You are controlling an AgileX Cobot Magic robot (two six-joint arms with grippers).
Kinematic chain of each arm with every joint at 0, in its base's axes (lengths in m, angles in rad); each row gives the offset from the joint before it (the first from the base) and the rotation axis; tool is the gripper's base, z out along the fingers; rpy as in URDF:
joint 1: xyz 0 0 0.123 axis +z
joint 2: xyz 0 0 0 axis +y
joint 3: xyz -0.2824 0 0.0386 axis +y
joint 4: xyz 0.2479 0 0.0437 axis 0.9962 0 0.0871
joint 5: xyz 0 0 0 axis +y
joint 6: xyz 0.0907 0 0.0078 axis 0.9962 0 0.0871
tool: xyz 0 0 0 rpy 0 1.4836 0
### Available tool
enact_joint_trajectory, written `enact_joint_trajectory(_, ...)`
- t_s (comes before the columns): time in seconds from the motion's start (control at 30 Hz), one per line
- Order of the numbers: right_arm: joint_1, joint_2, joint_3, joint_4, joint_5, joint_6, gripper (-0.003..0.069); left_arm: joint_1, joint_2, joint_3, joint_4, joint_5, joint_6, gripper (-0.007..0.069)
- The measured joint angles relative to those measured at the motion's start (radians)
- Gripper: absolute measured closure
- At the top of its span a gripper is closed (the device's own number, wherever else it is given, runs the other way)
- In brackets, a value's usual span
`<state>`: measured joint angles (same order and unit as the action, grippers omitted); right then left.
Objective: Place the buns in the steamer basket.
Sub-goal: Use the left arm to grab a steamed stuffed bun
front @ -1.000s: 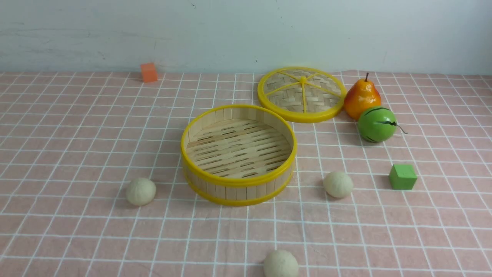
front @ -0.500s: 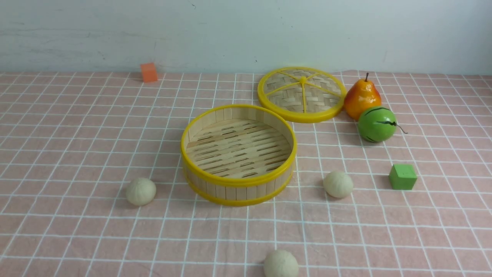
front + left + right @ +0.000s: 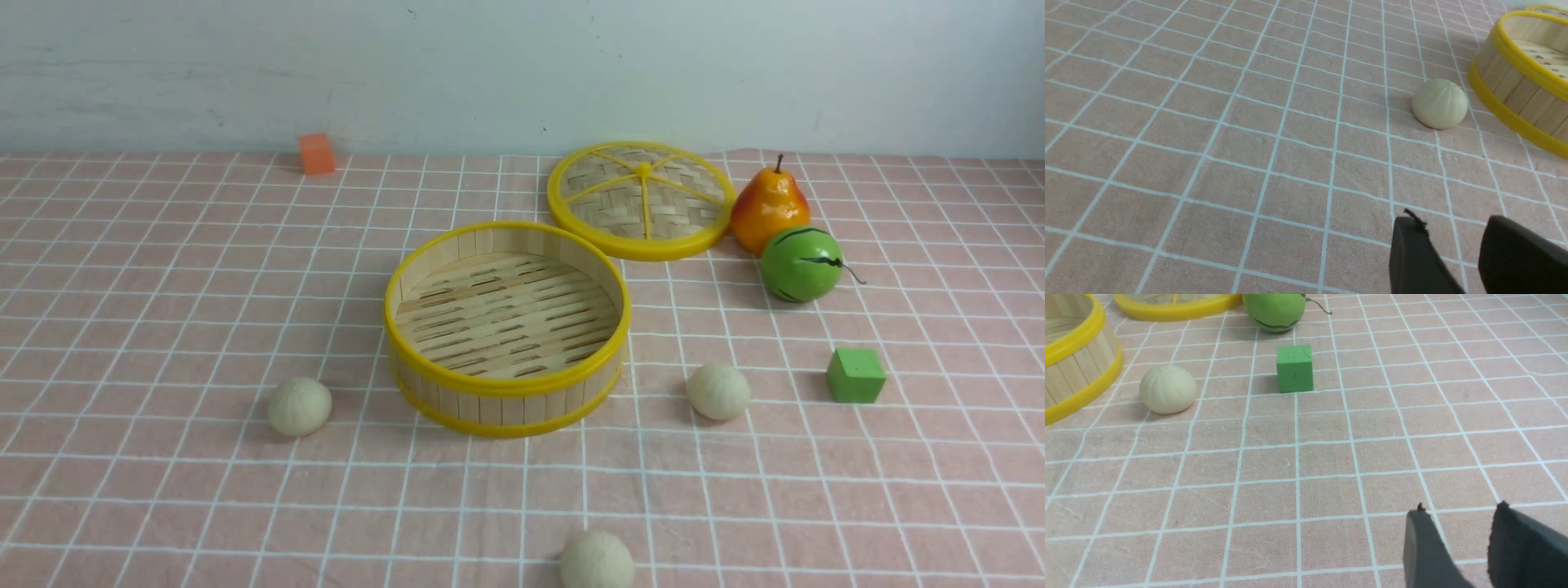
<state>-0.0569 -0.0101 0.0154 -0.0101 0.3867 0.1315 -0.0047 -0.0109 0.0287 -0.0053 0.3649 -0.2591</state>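
The steamer basket (image 3: 506,392) stands empty mid-table; its wall also shows in the left wrist view (image 3: 1519,81) and right wrist view (image 3: 1077,371). Three cream buns lie on the cloth: one left of the basket (image 3: 300,406) (image 3: 1439,103), one right of it (image 3: 718,391) (image 3: 1168,389), one at the near edge (image 3: 596,560). Neither gripper shows in the front view. My left gripper (image 3: 1453,222) is open and empty above bare cloth, well short of the left bun. My right gripper (image 3: 1459,510) is open and empty, well short of the right bun.
A woven yellow-spoked lid (image 3: 642,199) lies behind the basket. A pear (image 3: 768,208) and a green striped ball fruit (image 3: 800,263) (image 3: 1274,310) stand to the right. A green cube (image 3: 855,376) (image 3: 1294,368) is near the right bun. An orange block (image 3: 316,153) sits at the back wall.
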Motion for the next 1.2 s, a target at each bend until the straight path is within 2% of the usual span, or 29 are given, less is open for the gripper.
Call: enact_joint_trajectory(1.2, 0.0, 0.0, 0.0, -0.018, 0.0, 0.0, 0.042, 0.0, 0.0, 0.0, 0.0, 0.0, 0.0, 0.0386)
